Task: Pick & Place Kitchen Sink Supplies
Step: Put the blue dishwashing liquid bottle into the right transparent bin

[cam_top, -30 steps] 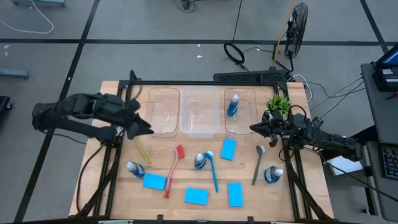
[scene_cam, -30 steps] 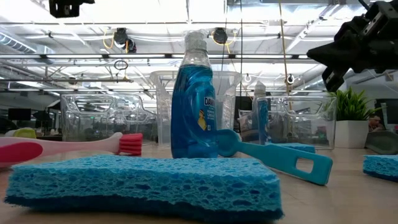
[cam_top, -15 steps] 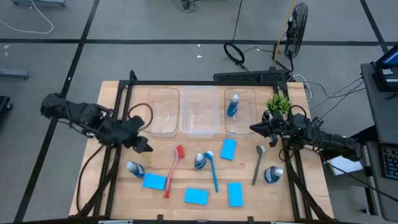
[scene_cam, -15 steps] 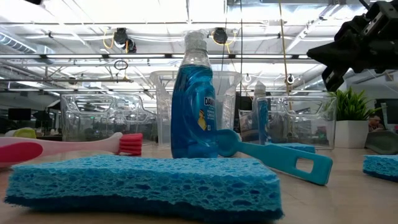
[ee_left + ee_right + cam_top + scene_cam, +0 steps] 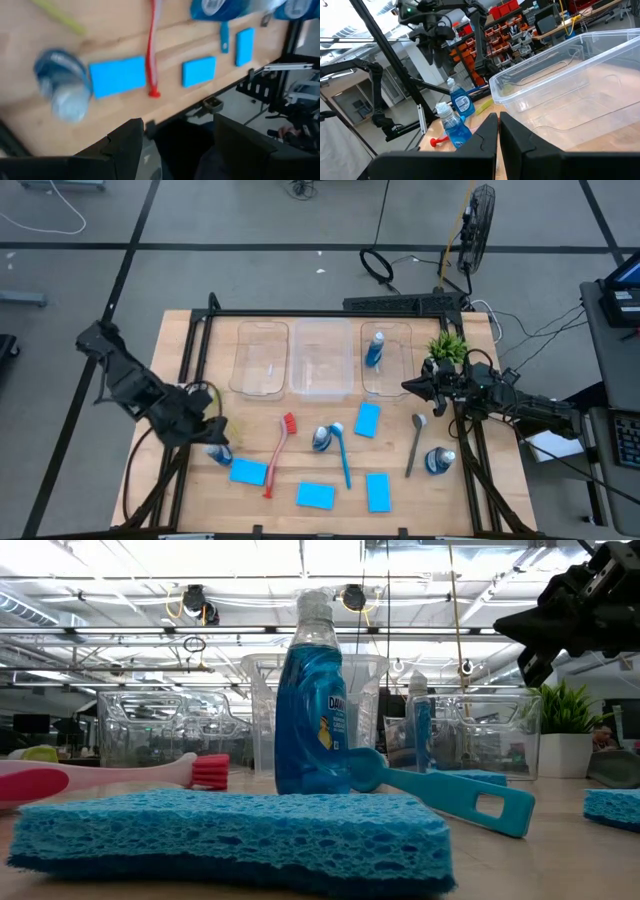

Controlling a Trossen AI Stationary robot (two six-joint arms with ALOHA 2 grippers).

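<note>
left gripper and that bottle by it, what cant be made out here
- Left gripper: in the high view the arm's own body covers the fingertips, so contact with the bottle is unclear.
- The bottle: motion-blurred in the left wrist view, label unreadable.
- Yellow-green brush: blurred and cut off by the left wrist picture's edge.

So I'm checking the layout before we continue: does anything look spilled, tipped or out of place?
Nothing looks spilled or damaged. One small blue bottle with a grey cap already stands in the right-hand clear plastic bin; the other two bins look empty. Sponges, brushes and three more bottles lie scattered on the wooden table, none visibly broken.
</note>
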